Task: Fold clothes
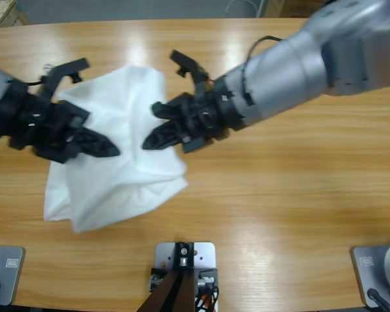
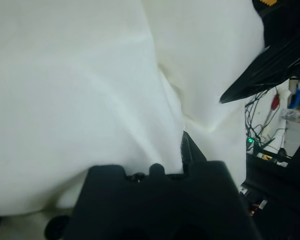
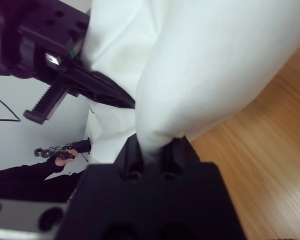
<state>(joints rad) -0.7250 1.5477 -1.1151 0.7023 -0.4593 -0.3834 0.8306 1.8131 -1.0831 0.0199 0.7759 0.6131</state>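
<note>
A white T-shirt (image 1: 123, 162) is bunched up left of the table's middle, held between my two grippers. My left gripper (image 1: 99, 144) comes in from the left edge and is shut on the shirt's left side. In its wrist view the cloth (image 2: 80, 90) fills the picture and runs down into the gripper (image 2: 184, 150). My right gripper (image 1: 153, 127) reaches in from the upper right and is shut on the shirt's right side. A fold of cloth (image 3: 205, 65) rises straight out of this gripper (image 3: 150, 142). Each wrist view shows the other arm's jaws beside the shirt.
Bare wooden table (image 1: 292, 195) stretches to the right of the shirt and along the front. The right arm's large silver forearm (image 1: 292, 65) crosses the upper right. A person's hand (image 3: 64, 156) holding a dark object shows small in the right wrist view's background.
</note>
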